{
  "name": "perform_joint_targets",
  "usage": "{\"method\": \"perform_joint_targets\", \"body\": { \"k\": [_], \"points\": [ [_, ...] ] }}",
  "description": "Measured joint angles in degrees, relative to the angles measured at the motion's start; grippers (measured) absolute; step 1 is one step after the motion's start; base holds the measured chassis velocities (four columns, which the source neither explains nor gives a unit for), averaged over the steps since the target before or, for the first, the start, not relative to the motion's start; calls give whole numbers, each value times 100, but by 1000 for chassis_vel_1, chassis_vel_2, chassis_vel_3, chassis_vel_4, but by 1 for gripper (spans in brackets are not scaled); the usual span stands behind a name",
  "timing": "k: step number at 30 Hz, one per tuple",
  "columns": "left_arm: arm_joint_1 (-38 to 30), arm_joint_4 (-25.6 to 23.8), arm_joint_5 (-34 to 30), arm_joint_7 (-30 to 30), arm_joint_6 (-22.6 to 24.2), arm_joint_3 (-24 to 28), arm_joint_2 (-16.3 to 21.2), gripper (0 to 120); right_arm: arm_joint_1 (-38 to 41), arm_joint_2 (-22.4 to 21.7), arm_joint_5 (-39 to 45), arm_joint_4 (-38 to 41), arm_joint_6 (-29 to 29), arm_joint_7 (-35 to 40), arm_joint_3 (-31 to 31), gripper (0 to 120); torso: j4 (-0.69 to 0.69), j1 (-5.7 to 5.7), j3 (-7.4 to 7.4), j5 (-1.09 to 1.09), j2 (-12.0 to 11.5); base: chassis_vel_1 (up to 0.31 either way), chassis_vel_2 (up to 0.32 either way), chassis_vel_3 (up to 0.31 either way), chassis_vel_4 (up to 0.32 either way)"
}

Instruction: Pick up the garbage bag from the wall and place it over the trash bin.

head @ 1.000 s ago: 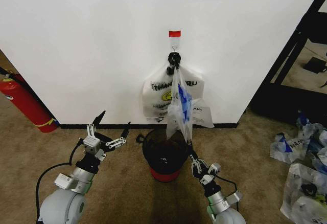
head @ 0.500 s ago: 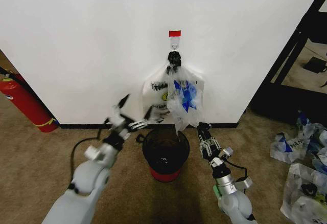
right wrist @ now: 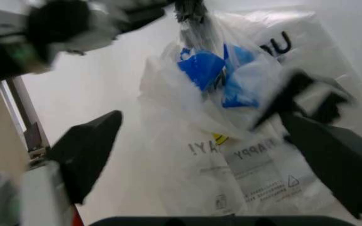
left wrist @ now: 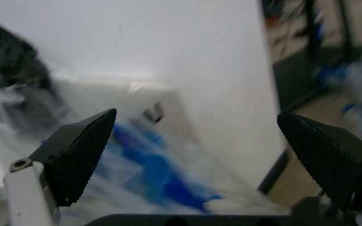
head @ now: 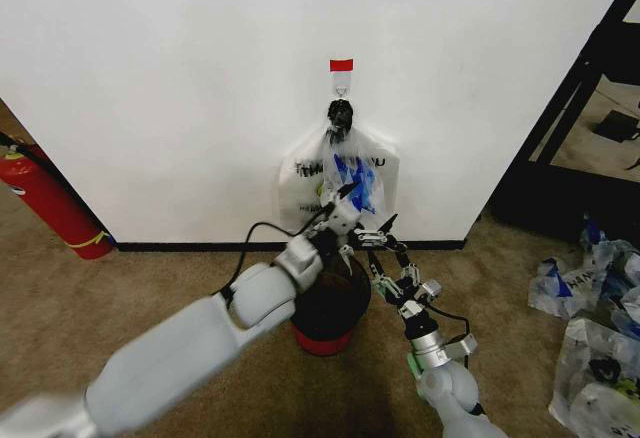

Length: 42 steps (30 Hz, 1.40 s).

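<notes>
The garbage bag [head: 350, 180] hung from the small hook [head: 341, 84] on the wall [head: 180, 78], under the red tape strip [head: 342, 65], so the pick-up was not yet done. The trash bin [head: 330, 308] stood on the carpet floor [head: 200, 288] at the foot of the wall, directly below the bag, with nothing draped over its rim. Both steps, taking the bag off and fitting it over the bin, seemed left to do.

The left claw [head: 362, 216] was raised over the bin, at the bag's lower part, its 2 fingers spread wide apart and holding nothing; in the left wrist view the blue patches of the bag lay between and beyond the tips. The right claw [head: 391, 276] sat lower, just beside the bin's rim and under the bag's bottom edge, its fingers also apart and empty. A thicker bundle of bags [head: 300, 183] hung behind from the same hook.
</notes>
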Motion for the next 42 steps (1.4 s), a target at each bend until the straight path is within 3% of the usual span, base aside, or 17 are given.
{"method": "perform_joint_targets", "body": {
  "k": [2, 4, 6, 8, 15, 19, 24, 30, 42],
  "points": [
    [-357, 29, -80, -220, 449, 183, -15, 98, 5, 36, -56, -3, 23, 1, -21, 99, -1, 0, 0, 0, 0, 0, 0, 0, 0],
    [-435, 28, -106, -259, 555, 226, -19, 98, 2, 44, -83, -2, 34, 1, -26, 100, 0, -1, -1, 1, 0, 0, 0, 0, 0],
    [-819, -62, -351, -486, 1268, 480, -22, 98, -31, 72, -268, 37, 107, 9, -48, 100, -1, -1, 0, -1, 0, 0, 0, 0, 0],
    [-1056, -140, -520, -623, 1635, 684, -43, 97, -54, 87, -461, 62, 192, 11, -56, 100, -1, -1, -1, 1, 0, 0, 0, 0, 0],
    [-1350, -112, -682, -902, 2365, 1259, -286, 97, -81, 134, -701, 88, 285, 67, -67, 100, -2, -1, -1, 0, 0, 0, 0, 0, 0],
    [-1422, 78, -770, -1379, 2774, 1651, -505, 95, -82, 148, -841, 108, 346, 163, -50, 100, -1, -1, -1, 0, 0, 0, 0, 0, 0],
    [-1418, 309, -810, -1840, 2881, 1725, -695, 95, -145, 147, -1016, 231, 419, 208, -9, 100, -3, -1, -1, 0, 0, 0, 0, 0, 0],
    [-1445, 516, -605, -1924, 2873, 1739, -607, 93, -229, 107, -1021, 393, 422, 266, -12, 100, 0, -1, -1, 0, 0, 0, 0, 0, 0],
    [-1345, 946, -384, -1871, 2836, 1771, -619, 52, -266, 45, -990, 477, 408, 354, -27, 100, -2, -1, -1, 0, 0, 0, 0, 0, 0]
  ]
}}
